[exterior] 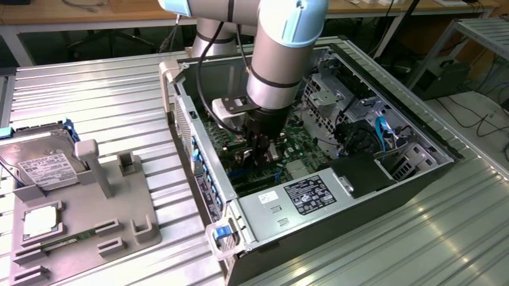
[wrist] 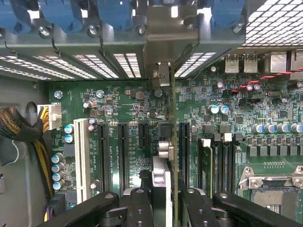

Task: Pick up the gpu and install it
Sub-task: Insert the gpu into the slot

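1. Gpu (wrist: 171,156) is held on edge over the green board (wrist: 123,109), inside the open computer case (exterior: 263,205).
2. It is clamped between the gripper (wrist: 163,201) fingers (jaws part closed).
3. A slot (wrist: 121,156) could be missed through slight tilt, jamming the card.

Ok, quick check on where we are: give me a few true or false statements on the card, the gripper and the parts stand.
1. The gripper holds the gpu on edge above the motherboard. True.
2. The arm hangs outside the computer case. False: it reaches down into the open case.
3. The hard drive sits on the grey stand beside the case. True.
4. The white slot on the motherboard has a card in it. False: it is empty.
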Controlling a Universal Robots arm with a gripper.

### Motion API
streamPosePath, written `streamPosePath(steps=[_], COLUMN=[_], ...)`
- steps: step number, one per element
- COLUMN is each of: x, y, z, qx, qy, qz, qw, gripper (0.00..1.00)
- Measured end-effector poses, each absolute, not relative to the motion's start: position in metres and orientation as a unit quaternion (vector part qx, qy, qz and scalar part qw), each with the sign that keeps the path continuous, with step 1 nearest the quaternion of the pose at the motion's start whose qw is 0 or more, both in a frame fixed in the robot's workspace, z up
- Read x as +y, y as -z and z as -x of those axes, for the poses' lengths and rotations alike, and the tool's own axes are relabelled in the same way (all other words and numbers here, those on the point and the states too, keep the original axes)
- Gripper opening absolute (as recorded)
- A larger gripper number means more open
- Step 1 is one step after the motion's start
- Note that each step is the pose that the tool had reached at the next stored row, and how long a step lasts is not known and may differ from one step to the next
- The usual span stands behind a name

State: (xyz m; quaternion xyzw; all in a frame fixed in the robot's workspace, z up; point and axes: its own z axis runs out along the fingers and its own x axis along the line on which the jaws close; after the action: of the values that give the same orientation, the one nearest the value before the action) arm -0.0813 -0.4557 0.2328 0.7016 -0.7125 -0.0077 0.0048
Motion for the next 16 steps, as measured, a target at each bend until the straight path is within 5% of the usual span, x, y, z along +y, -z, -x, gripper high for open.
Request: streamPosePath(steps=[16], x=[-0.4557], y=[-0.2282], z=[0.0815], qx=[-0.712], qy=[0.008], qz=[-0.702], qw=[0.005], gripper=[0.29])
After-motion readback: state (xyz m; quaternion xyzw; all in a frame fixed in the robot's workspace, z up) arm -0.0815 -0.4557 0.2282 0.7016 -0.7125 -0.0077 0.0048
